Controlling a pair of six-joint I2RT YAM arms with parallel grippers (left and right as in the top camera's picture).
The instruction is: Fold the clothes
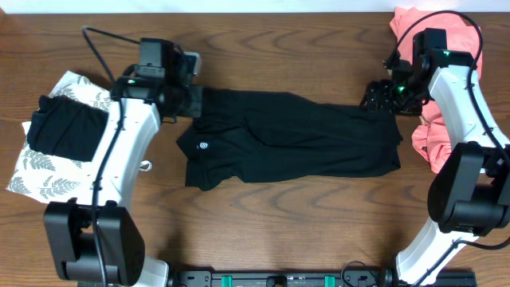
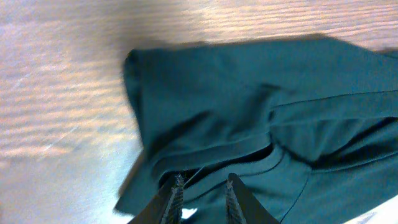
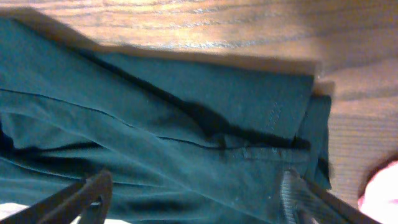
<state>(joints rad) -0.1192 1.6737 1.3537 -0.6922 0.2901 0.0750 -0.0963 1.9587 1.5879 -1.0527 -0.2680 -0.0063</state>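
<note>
The black shirt (image 1: 295, 139) lies doubled lengthwise across mid-frame. My left pincer (image 2: 203, 182), jaws narrowly parted over its left end, and my right pincer (image 3: 193, 186), jaws wide over its right end, hold nothing that I can see. I judge one fold laid; the next needs both ends grasped and brought across. No container shows: a black garment (image 1: 64, 127) rests on leaf-print cloth (image 1: 48, 175) at left, and salmon-pink cloth (image 1: 404, 24) lies upper right.

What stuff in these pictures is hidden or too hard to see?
Overhead: the white logo on the black shirt is too small to read.
Overhead: the right arm covers part of the pink clothes.
Overhead: a folded black garment hides much of the leaf-print cloth.
Right wrist: the edge cuts off the pink clothes.
</note>
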